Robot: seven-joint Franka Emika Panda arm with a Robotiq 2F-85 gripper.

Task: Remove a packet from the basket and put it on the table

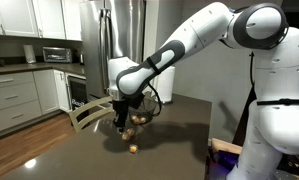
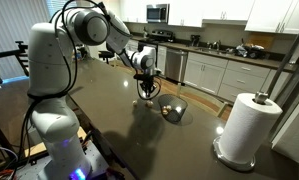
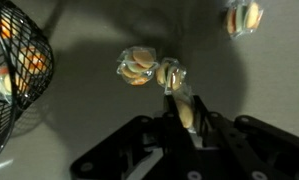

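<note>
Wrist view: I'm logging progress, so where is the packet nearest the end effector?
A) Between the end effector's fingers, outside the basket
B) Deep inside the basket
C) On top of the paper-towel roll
A: the packet sits between the fingers of the end effector, while the basket stands apart at the left edge of the wrist view.
</note>
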